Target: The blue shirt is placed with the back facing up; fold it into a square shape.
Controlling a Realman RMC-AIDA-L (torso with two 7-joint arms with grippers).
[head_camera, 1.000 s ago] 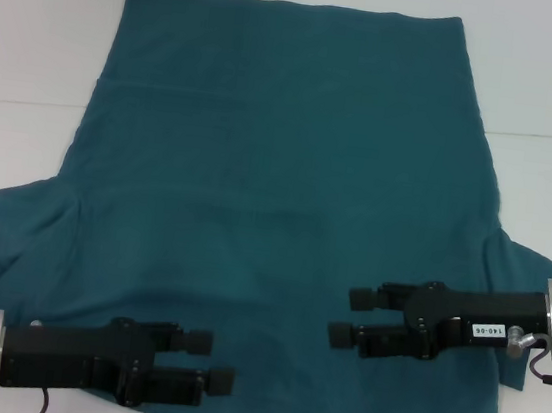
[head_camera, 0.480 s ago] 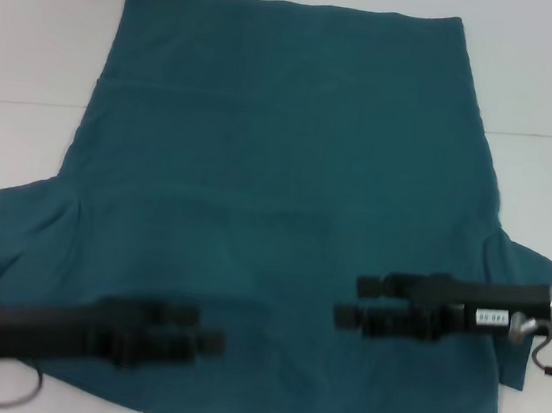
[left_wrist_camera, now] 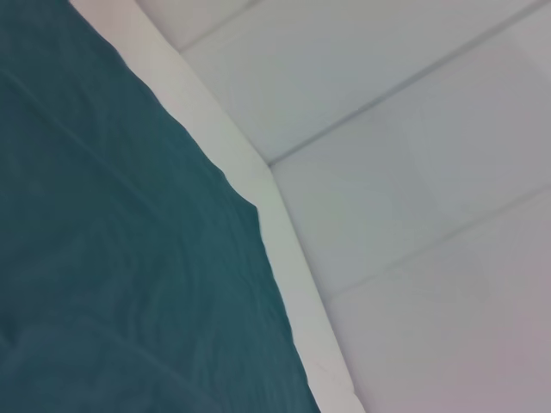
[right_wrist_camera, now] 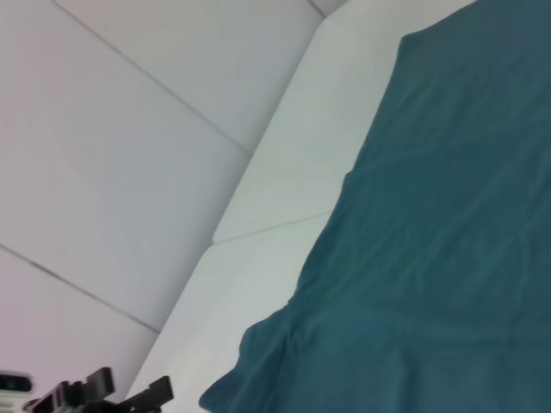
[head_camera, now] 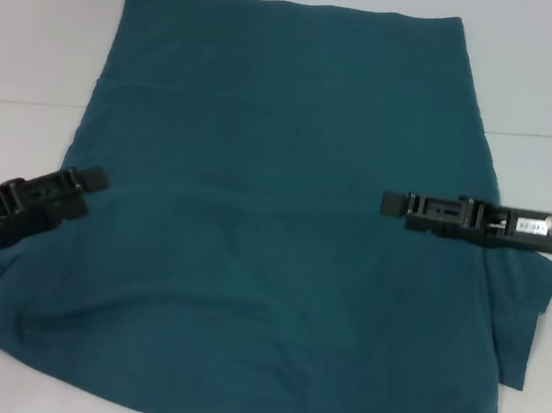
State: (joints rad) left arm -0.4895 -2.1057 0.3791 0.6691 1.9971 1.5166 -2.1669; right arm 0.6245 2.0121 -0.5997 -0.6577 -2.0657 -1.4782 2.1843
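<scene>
Looks like robot test room or lab, not home. Big plain white table [head_camera: 36, 26] fills head view, thin seam across it near far edge. Only one blue shirt [head_camera: 275, 216] lies spread on it. Two black robot arms reach in from left and right table edges. Wrist views show table edge, then pale grey wall [left_wrist_camera: 413, 172] made of big smooth panels with thin lines between. All very plain and clean.
</scene>
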